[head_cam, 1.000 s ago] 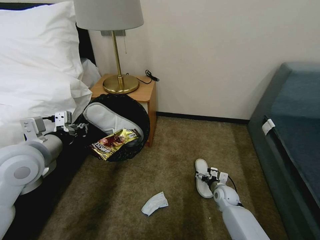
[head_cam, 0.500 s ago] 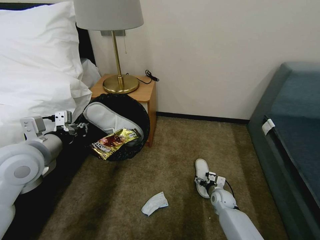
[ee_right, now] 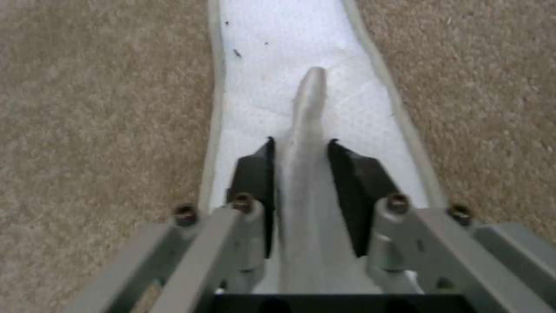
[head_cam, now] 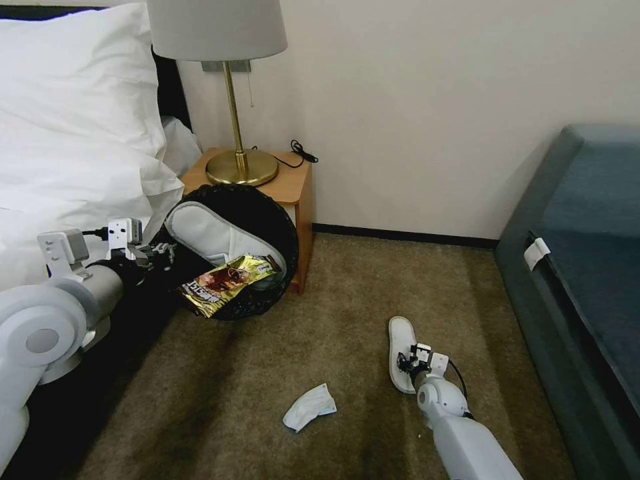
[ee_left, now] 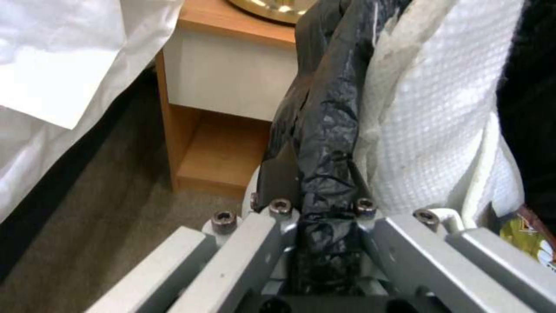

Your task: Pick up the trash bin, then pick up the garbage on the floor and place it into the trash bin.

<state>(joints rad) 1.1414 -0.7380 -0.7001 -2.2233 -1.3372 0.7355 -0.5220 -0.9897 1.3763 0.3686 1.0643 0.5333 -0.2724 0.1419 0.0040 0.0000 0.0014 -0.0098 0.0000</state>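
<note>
**Left pincer clamped on the bin's bag rim**

The left pincer point(ee_left: 316, 204) is seen closed tight on the crinkled black bag folded over the rim of the trash bin point(ee_left: 324, 130), with the plastic pinched between the dark fingertips point(ee_left: 279, 171). A white slipper point(ee_left: 428, 130) is pressed right against the bag, and a bit of gold snack wrapper point(ee_left: 530, 234) is glimpsed beside it. A wooden nightstand point(ee_left: 232, 82) is seen just behind, on brown carpet point(ee_left: 104, 208), with white bedding point(ee_left: 64, 65) hanging nearby.

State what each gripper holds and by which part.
The left gripper clamps the trash bin by its bag-lined rim. The right gripper pinches the floor slipper by its raised strap.
</note>
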